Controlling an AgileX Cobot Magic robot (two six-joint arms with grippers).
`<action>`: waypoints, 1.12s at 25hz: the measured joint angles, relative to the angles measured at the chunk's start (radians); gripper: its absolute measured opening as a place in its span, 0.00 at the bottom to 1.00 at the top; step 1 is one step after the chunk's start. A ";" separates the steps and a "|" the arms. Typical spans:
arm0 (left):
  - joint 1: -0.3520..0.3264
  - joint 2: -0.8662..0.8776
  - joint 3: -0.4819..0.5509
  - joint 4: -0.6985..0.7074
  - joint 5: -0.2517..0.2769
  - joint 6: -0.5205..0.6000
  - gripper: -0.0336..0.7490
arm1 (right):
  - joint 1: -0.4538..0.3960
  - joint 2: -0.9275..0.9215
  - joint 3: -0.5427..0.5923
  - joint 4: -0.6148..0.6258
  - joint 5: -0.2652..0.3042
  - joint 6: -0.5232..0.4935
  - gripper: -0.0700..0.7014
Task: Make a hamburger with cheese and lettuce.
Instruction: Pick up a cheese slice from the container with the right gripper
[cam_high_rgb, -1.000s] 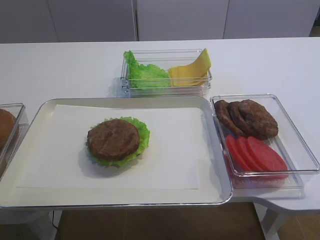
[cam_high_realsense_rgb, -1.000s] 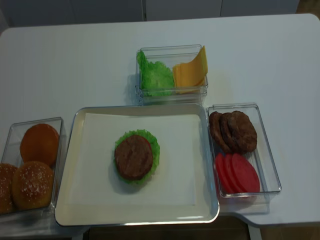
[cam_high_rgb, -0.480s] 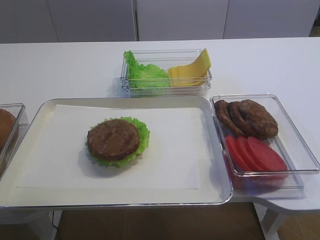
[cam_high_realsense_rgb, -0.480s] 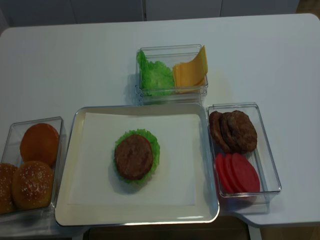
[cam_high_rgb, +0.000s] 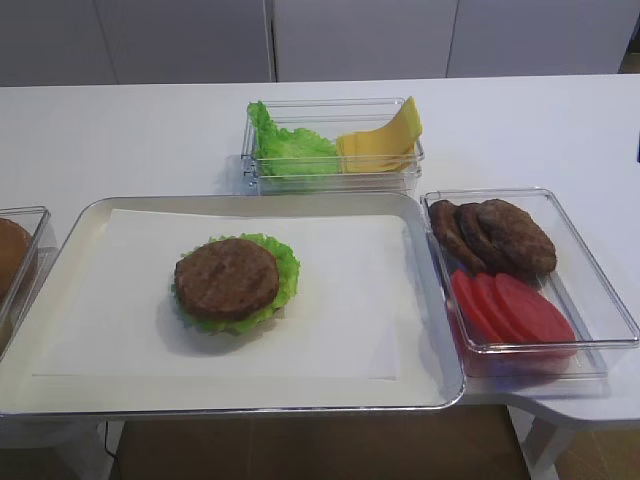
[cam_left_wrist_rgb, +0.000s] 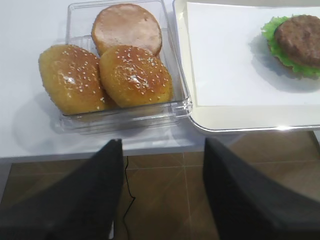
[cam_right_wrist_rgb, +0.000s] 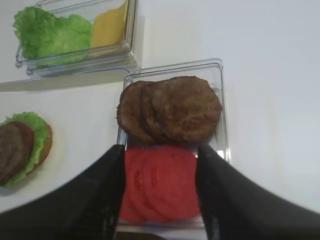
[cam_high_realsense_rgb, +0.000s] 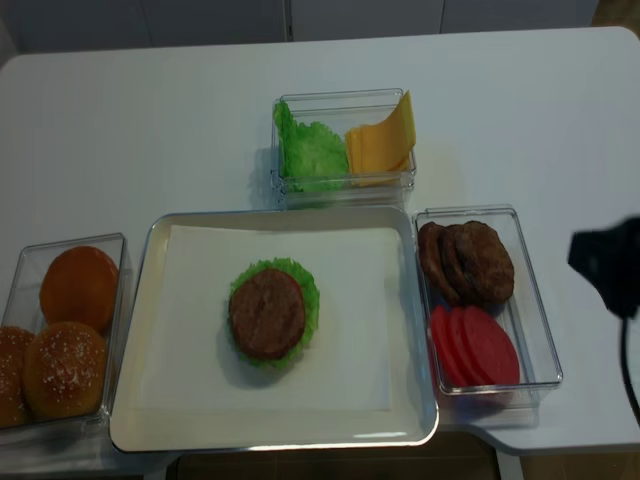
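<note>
The hamburger (cam_high_rgb: 227, 278) is a round brown patty lying on the lettuce (cam_high_rgb: 287, 268), a frilly green leaf, on the papered tray (cam_high_rgb: 420, 395); it also shows in the overhead view (cam_high_realsense_rgb: 267, 313) and the left wrist view (cam_left_wrist_rgb: 300, 32). The cheese is in view as yellow slices in the clear box at the back. My right gripper (cam_right_wrist_rgb: 161, 150) is open and holds nothing, hovering to the right of the box of patties and red tomato slices (cam_right_wrist_rgb: 162, 182). My left gripper (cam_left_wrist_rgb: 162, 145) is open and holds nothing, off the table's front edge near the bun box (cam_left_wrist_rgb: 180, 95).
A clear box at the back (cam_high_rgb: 330, 180) holds a heap of green leaves (cam_high_rgb: 290, 150) and a bunch of yellow slices (cam_high_rgb: 385, 140). The right box (cam_high_rgb: 600, 290) holds dark patties (cam_high_rgb: 495, 235) and tomato slices (cam_high_rgb: 515, 305). A dark part of the right arm (cam_high_realsense_rgb: 605, 262) shows at the right edge.
A dark part of the right arm has come into the overhead view from the right edge. The food and boxes have not moved.
</note>
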 joint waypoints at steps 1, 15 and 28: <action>0.000 0.000 0.000 0.000 0.000 0.000 0.53 | 0.000 0.055 -0.030 0.009 -0.007 -0.022 0.53; 0.000 0.000 0.000 0.000 0.000 0.000 0.53 | 0.000 0.769 -0.539 0.290 -0.036 -0.325 0.50; 0.000 0.000 0.000 0.000 0.000 0.000 0.53 | 0.000 1.207 -0.934 0.351 -0.033 -0.352 0.48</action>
